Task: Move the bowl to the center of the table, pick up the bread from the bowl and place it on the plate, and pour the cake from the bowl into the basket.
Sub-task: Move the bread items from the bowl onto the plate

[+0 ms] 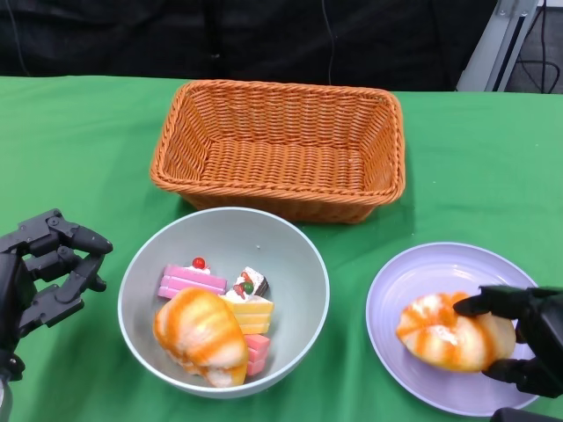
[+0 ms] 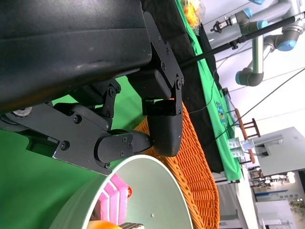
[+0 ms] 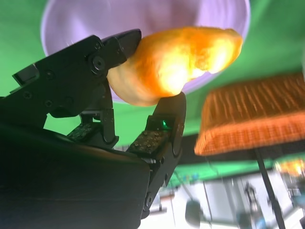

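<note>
A grey-green bowl (image 1: 290,255) sits at the table's front middle, holding a glazed bread roll (image 1: 201,336) and several cake pieces (image 1: 191,280). On the lavender plate (image 1: 413,280) at the front right lies a second bread roll (image 1: 440,332), and my right hand (image 1: 528,338) grips it from the right; the right wrist view shows my fingers (image 3: 164,126) closed on that roll (image 3: 176,59) over the plate (image 3: 95,19). My left hand (image 1: 44,268) hovers just left of the bowl with fingers nearly closed and nothing in them; the left wrist view shows it (image 2: 138,129) beside the bowl's rim (image 2: 164,167).
An empty orange wicker basket (image 1: 280,145) stands behind the bowl at the table's back middle, also seen as the basket (image 3: 252,114) in the right wrist view and the basket (image 2: 200,181) in the left. Green cloth (image 1: 70,149) covers the table.
</note>
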Available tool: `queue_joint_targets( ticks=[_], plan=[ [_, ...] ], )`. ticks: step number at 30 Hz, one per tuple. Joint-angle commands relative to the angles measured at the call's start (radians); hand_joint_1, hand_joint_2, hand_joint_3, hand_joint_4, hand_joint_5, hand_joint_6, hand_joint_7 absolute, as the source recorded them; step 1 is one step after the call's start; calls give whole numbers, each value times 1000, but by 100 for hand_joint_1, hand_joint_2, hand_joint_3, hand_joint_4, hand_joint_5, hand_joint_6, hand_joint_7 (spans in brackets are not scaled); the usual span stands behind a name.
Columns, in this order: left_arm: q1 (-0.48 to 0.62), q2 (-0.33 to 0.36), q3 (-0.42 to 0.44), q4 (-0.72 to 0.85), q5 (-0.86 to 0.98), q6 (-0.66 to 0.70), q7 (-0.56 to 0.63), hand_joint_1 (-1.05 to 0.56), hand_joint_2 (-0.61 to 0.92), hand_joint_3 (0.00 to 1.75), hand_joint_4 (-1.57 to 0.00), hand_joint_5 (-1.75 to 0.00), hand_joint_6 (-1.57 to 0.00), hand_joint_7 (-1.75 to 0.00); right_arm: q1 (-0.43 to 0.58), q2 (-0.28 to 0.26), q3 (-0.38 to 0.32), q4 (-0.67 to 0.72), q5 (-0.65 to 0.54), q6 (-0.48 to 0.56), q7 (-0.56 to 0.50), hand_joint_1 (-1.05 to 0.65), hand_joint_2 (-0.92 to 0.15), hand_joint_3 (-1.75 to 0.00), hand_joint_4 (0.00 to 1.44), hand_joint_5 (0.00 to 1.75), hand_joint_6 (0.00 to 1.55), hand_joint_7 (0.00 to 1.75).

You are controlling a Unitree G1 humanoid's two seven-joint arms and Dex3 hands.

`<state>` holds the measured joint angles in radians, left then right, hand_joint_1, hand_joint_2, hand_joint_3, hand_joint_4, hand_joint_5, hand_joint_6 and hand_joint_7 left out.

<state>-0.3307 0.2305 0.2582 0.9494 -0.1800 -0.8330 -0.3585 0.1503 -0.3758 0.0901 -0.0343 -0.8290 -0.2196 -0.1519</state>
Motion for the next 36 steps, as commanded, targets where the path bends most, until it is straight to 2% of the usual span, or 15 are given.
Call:
queue_joint_targets(
  ticks=[1, 2, 3, 5, 6, 12, 17, 27, 31, 36],
  plan=[
    [-1, 23, 5, 3, 1, -9, 3, -19, 77, 57, -81, -142, -87, -107, 23, -39, 5, -88, -20, 62, 78, -30, -86, 0, 88, 67, 91, 2],
    [-2, 22, 5, 3, 2, -8, 6, -19, 77, 57, -80, -142, -87, -107, 31, -47, 9, -119, -25, 90, 126, -32, -87, 0, 85, 55, 83, 1],
    [-2, 21, 5, 2, 1, -5, 6, -19, 77, 57, -81, -142, -87, -107, 39, -62, 12, -161, -25, 128, 205, -34, -88, 0, 79, 33, 70, 1],
    [-4, 21, 4, 3, 3, -8, 6, -17, 77, 58, -81, -141, -87, -106, 50, -93, 14, -246, -23, 207, 371, -38, -89, 0, 61, 11, 47, 0],
    [-4, 21, 4, 3, 3, -8, 6, -17, 77, 58, -81, -141, -87, -106, 53, -102, 15, -275, -23, 233, 421, -40, -88, 0, 53, 5, 39, 0],
    [-6, 24, 4, 5, 2, -4, 3, -17, 77, 59, -81, -140, -88, -105, 56, -116, 5, -406, -18, 320, 559, -49, -87, -1, 41, 0, 32, 0],
    [-5, 25, 3, 9, 9, -12, 9, -18, 76, 59, -81, -141, -88, -106, 50, -122, 1, -465, -11, 362, 626, -55, -87, 0, 37, 0, 32, 0],
    [-4, 27, 6, 9, 11, -15, 7, -18, 75, 60, -81, -142, -87, -107, 51, -117, 4, -495, -24, 407, 647, -58, -87, 0, 35, 1, 31, 1],
    [-4, 26, 6, 7, 10, -6, 8, -19, 75, 59, -82, -141, -88, -107, 62, -85, -7, -494, 12, 384, 569, -54, -87, 0, 42, 4, 36, 2],
    [-9, 25, 6, 13, 8, -8, 5, -17, 77, 59, -81, -141, -87, -107, 63, -29, -26, -509, 140, 255, 418, -54, -90, -1, 56, 8, 46, 4]
  ],
)
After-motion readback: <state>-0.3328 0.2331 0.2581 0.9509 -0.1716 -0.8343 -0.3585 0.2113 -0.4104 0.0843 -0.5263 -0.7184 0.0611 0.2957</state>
